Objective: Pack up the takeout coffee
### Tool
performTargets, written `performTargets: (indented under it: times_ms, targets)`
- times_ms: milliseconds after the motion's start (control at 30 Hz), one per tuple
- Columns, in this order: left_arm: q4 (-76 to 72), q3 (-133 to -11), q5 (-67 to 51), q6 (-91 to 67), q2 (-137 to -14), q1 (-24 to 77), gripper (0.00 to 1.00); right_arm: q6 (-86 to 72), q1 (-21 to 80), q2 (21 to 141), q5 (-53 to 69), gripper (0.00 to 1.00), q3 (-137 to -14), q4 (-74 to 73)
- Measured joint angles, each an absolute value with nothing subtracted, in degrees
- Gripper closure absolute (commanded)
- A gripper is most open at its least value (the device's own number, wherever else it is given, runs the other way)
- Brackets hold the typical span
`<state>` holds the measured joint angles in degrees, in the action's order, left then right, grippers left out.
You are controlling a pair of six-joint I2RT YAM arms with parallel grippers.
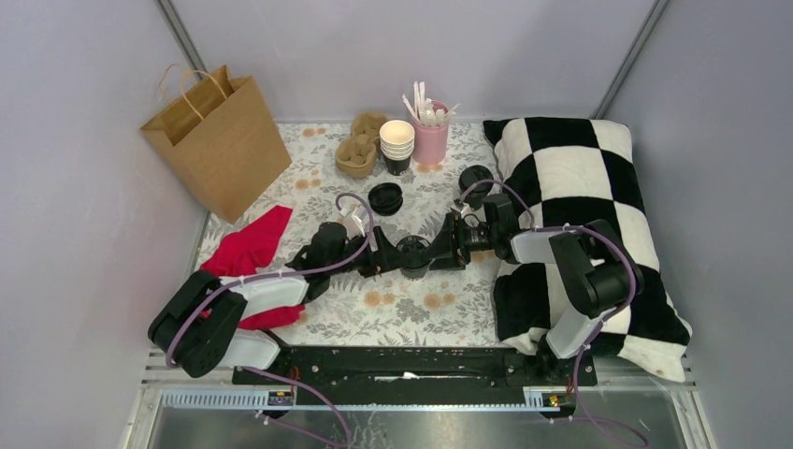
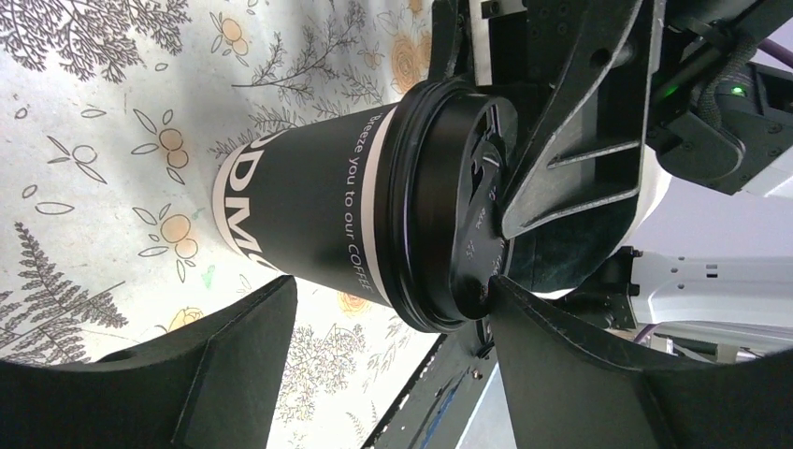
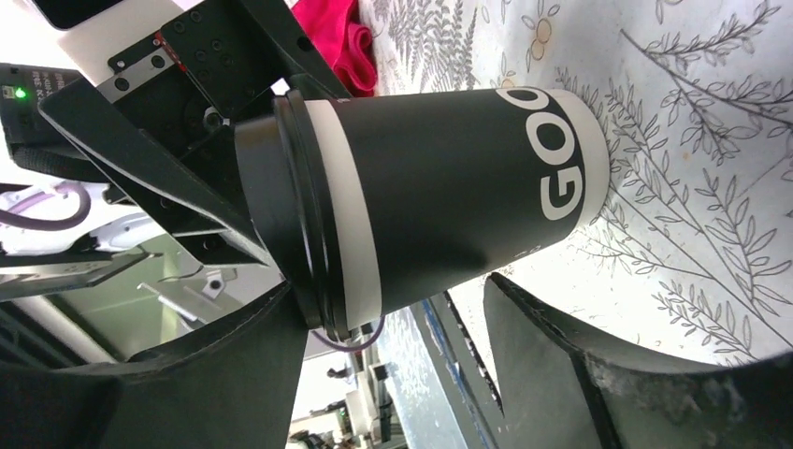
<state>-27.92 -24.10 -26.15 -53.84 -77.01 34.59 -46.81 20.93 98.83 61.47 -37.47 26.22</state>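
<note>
Takeout coffee (image 1: 412,254) stands lidded mid-desk (image 1: 411,313) between left tool (image 1: 377,258) and right tool (image 1: 449,251), left holding the cup, right opening; grip cup wall below lid, squarely, gently.

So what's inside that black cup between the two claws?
That cannot be seen: a round black lid sits on the cup, closing its mouth. Only the printed outside shows.

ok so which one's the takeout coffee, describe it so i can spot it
On the floral table, look at the middle, between the left gripper and right gripper. The takeout coffee stands there: a black lidded cup, unlike the lidless stack behind.
</note>
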Motion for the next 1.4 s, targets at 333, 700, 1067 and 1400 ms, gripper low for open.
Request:
performTargets:
  times_ms: [333, 700, 1067, 1400]
  targets:
    - [-23.6, -26.9, -25.5, -51.2, -77.0, 34.6, 0.22, -42.9, 21.1, 93.9, 57.0, 0.19, -41.4, 17.0]
    - [-25.5, -26.8, -25.5, -50.7, -78.8, 34.5, 0.22, -45.1, 20.6, 102.3, 61.1, 0.17, -41.0, 24.8]
    - [-23.2, -28.4, -25.7, -49.6, -78.7, 34.4, 0.19, -41.6, 21.1, 93.0, 54.9, 0.15, -46.3, 13.6]
    - [-17.8, -30.8, -25.5, -47.6, -78.2, 34.4, 0.19, -43.0, 22.0, 97.4, 54.2, 0.14, -43.4, 14.8]
